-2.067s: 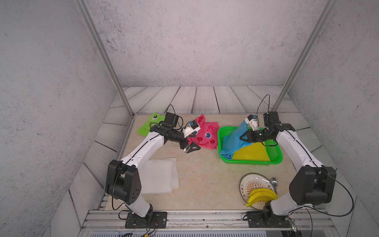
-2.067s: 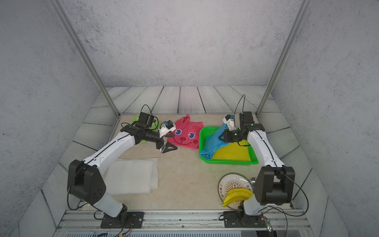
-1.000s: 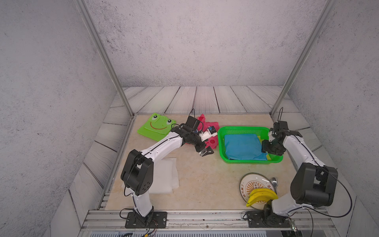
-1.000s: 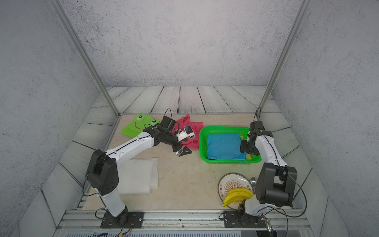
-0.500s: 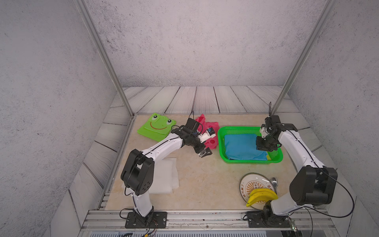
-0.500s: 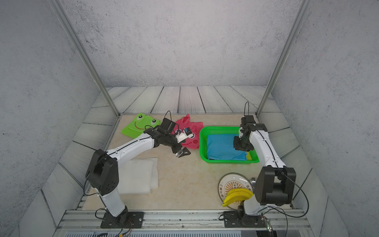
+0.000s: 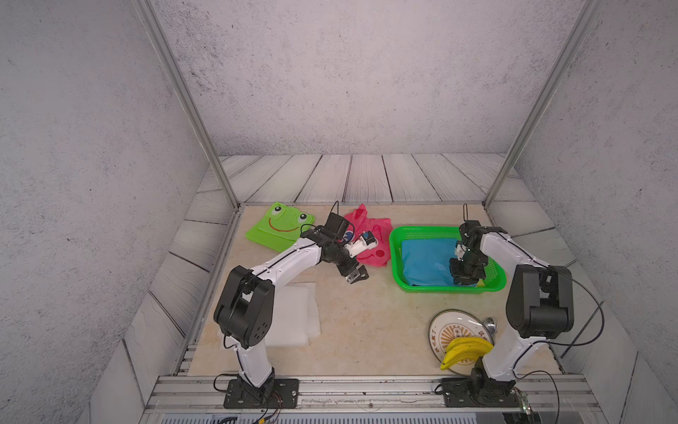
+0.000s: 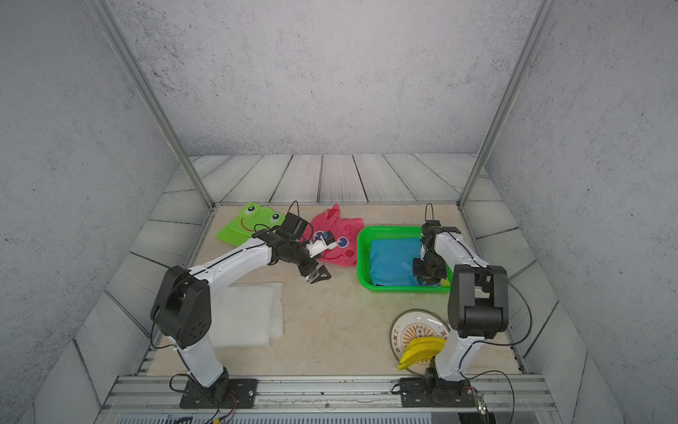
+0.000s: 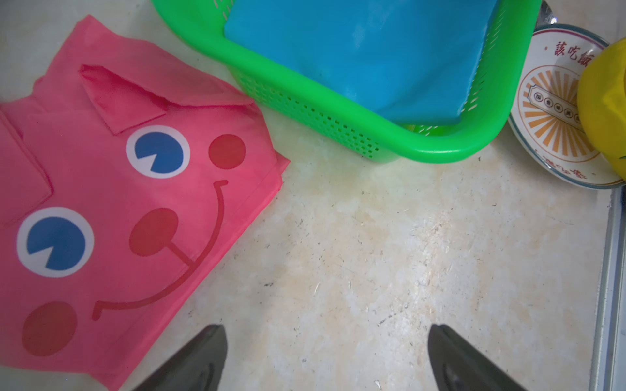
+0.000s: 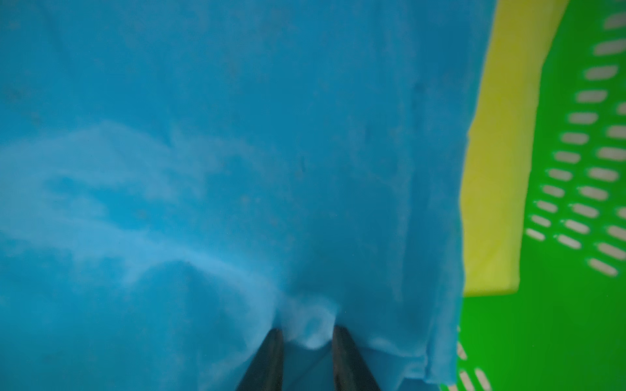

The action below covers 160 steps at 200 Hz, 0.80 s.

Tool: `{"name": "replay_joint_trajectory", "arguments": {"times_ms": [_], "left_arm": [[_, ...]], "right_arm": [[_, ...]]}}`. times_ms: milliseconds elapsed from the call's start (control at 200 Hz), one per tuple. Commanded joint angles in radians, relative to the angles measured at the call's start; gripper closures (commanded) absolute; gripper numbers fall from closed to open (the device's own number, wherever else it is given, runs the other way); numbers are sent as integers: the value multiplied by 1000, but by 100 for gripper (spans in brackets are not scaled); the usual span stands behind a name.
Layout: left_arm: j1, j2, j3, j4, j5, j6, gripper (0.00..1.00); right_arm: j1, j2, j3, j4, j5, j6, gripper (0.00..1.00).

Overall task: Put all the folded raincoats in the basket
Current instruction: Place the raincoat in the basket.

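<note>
Okay, right gripper (image 10: 306, 333) is down in the basket (image 7: 395, 257) on the right side of the table. On its wrist feed I've got two dark fingers (image 10: 349, 355) slightly apart with a small ridge of the blue raincoat (image 10: 203, 135) between them, so I'm not calling that a grasp on the fabric. The blue raincoat lies folded flat inside the basket and fills most of the floor in both top views, where the arm covers its right edge. Under it, beside the perforated wall, a yellow folded sheet (image 10: 498, 169) peeks out. Over to the left gripper (image 9: 327, 326): tips spread wide with nothing between them, hanging over bare table (image 9: 372, 254) just off the near edge of the pink raincoat (image 9: 101, 203) with the smiling face. That pink one lies flat just left of the basket; whether the two touch I can't tell. Far left I see the green frog raincoat (image 7: 279, 227), flat on the table. Near left, beside the left arm's base, there's a white folded cloth (image 7: 293, 315). Near right sits a round plate (image 7: 449, 325) with a bunch of bananas (image 7: 466, 350) on its near edge, close against the right arm's base.
</note>
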Motion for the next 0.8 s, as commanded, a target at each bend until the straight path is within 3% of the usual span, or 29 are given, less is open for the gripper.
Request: {"name": "replay_joint_trajectory", "arguments": {"times_ms": [0, 150, 230, 465, 661, 796], "left_arm": [[26, -45, -20, -17, 10, 11, 1], [45, -54, -31, -12, 21, 0, 1], [45, -53, -34, -9, 40, -3, 1], [57, -57, -41, -13, 28, 4, 1], [137, -94, -73, -14, -5, 15, 1], [196, -136, -106, -62, -64, 66, 1]], "right_arm": [[9, 28, -8, 65, 82, 22, 70], [26, -6, -71, 181, 292, 26, 66], [24, 7, -38, 127, 332, 33, 66], [70, -167, 26, 48, 177, 68, 61], [128, -184, 71, 10, -229, 44, 62], [189, -78, 145, -108, -176, 35, 66]]}}
